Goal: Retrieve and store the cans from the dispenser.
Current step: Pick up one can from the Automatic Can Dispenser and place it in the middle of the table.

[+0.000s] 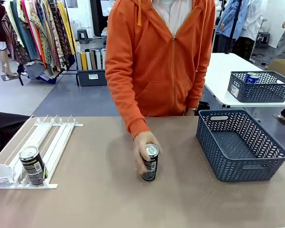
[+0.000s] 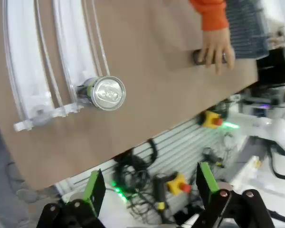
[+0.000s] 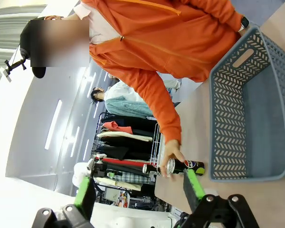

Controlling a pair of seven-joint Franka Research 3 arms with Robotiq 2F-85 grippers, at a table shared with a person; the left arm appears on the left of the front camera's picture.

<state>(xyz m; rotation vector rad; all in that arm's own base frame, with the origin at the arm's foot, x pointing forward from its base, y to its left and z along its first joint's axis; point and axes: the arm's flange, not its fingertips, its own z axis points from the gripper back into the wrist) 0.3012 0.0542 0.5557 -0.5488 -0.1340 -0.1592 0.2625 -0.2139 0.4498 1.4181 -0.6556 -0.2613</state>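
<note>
A person's hand (image 1: pixel 142 145) wrapped around a dark slim can (image 1: pixel 150 167) upright mid-table. Another dark can (image 1: pixel 33 166) stood at the flat white plastic rail dispenser's (image 1: pixel 61 137) front. The left gripper (image 2: pixel 149 187) and right gripper (image 3: pixel 138 190) gaped wide, empty.

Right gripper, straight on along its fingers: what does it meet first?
Probably the dark can under the person's hand, well beyond the open fingers of the right gripper. Depth is unclear; the basket lies off to one side.

can (image 1: pixel 150 166): partly hidden by hand (image 1: pixel 143 144) | dispenser (image 2: pixel 26 61): cut off, top edge
</note>
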